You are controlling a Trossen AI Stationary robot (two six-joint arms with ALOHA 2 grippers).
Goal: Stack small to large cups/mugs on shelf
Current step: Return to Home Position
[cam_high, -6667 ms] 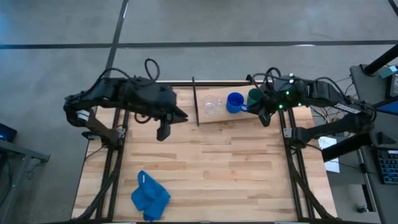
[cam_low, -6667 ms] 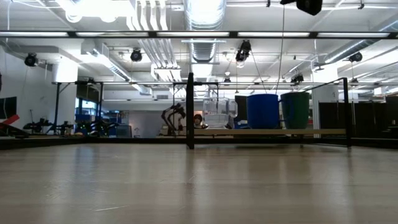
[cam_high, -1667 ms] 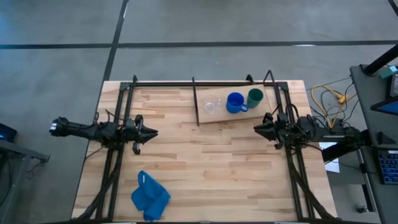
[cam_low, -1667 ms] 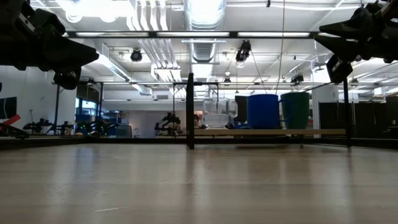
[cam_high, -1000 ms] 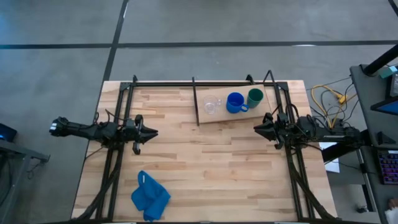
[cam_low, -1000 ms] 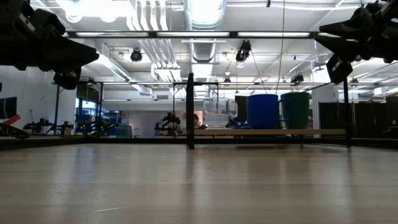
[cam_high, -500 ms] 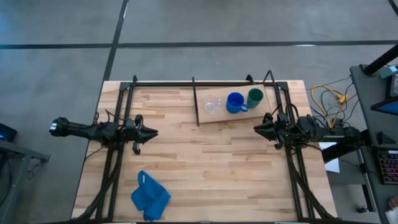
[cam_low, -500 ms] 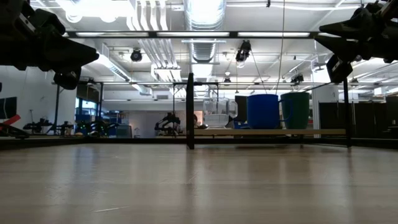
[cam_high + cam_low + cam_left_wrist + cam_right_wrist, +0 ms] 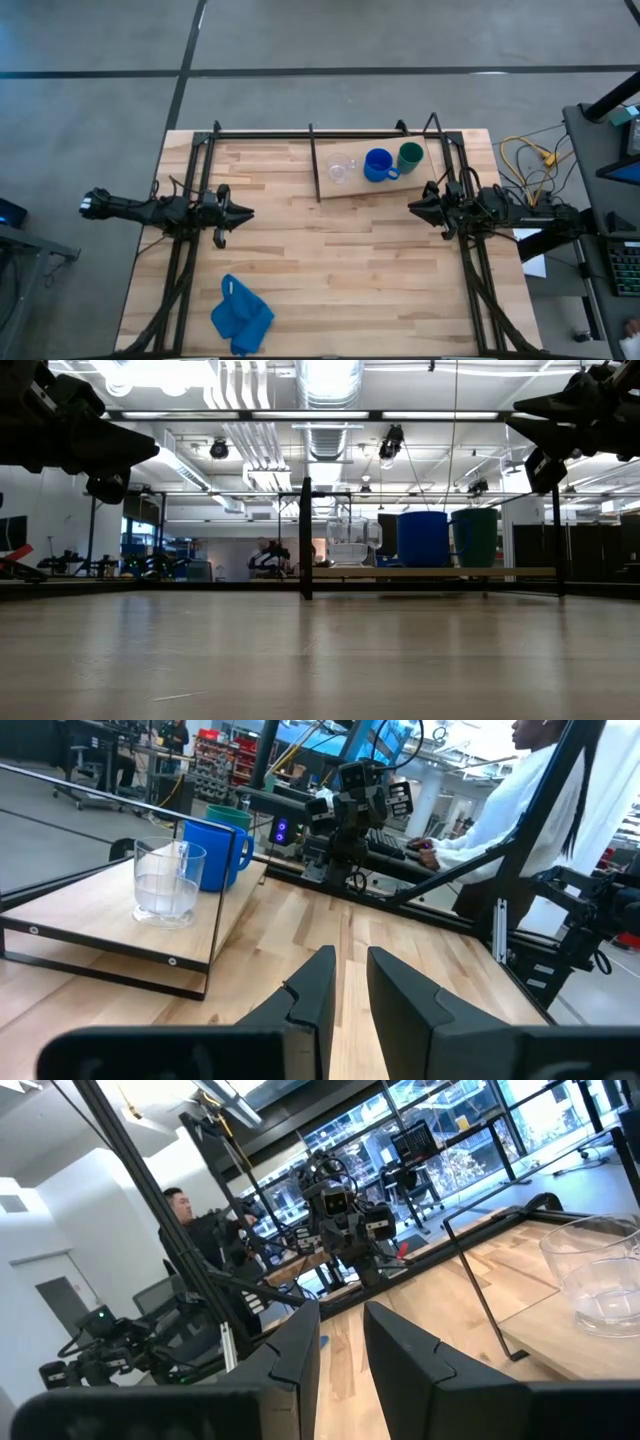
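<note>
Three vessels stand upright in a row on the light-wood shelf (image 9: 385,187) at the table's far side: the clear glass cup (image 9: 340,168) leftmost, the blue mug (image 9: 377,164) in the middle, the dark green cup (image 9: 409,156) rightmost. In the low view the glass cup (image 9: 350,542), blue mug (image 9: 422,538) and green cup (image 9: 475,536) rest by their bases on the board (image 9: 430,572). My left gripper (image 9: 247,212) hovers slightly open over the table's left side, pointing right. My right gripper (image 9: 412,206) hovers slightly open at the right side, near the shelf's near right corner, pointing left.
A crumpled blue cloth (image 9: 240,315) lies near the table's near-left corner. Black rods frame the shelf, with an upright post (image 9: 312,160) at its left end. Bare planks lie between the two grippers. A person in a white sleeve (image 9: 520,810) sits beyond the table's right side.
</note>
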